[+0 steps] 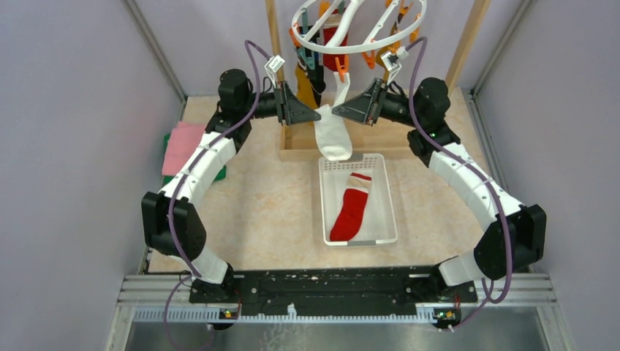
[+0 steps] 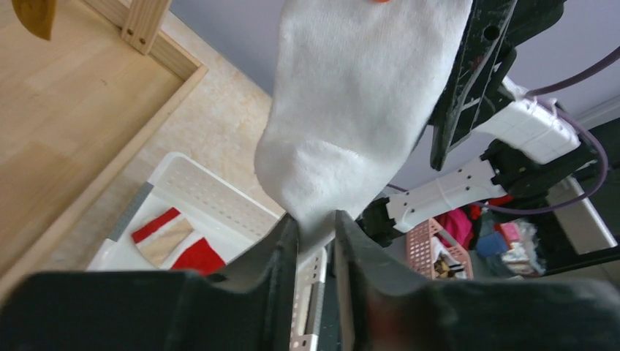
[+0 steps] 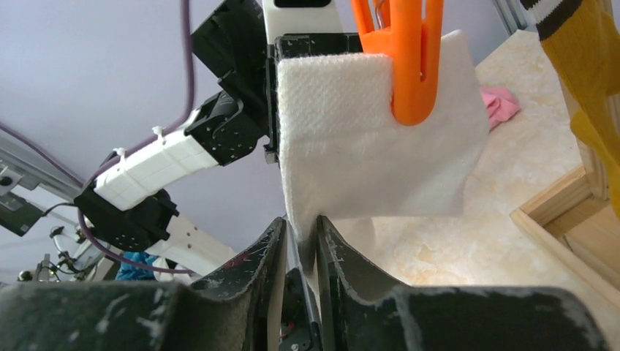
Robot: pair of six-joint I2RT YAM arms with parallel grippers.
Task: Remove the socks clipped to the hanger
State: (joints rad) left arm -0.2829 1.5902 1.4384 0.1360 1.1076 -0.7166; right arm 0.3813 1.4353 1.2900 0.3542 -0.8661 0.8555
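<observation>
A white sock (image 1: pixel 333 131) hangs from the white ring hanger (image 1: pixel 358 48), held at its cuff by an orange clip (image 3: pixel 409 66). My left gripper (image 1: pixel 318 113) comes in from the left, and in its wrist view its jaws (image 2: pixel 316 219) are shut on the lower part of the white sock (image 2: pixel 358 110). From the right, my right gripper (image 1: pixel 336 110) pinches the sock's edge (image 3: pixel 365 139) near its middle, jaws (image 3: pixel 300 223) close together. A mustard sock (image 1: pixel 302 80) and a red one (image 1: pixel 335 36) still hang clipped behind. A red sock with a white cuff (image 1: pixel 353 208) lies in the basket.
The white slotted basket (image 1: pixel 386 205) sits below the hanging sock. The wooden frame base (image 1: pixel 292 150) and its two posts stand behind it. Folded pink cloth (image 1: pixel 183 142) lies at the left wall. Both arms meet near the sock, fingertips almost touching.
</observation>
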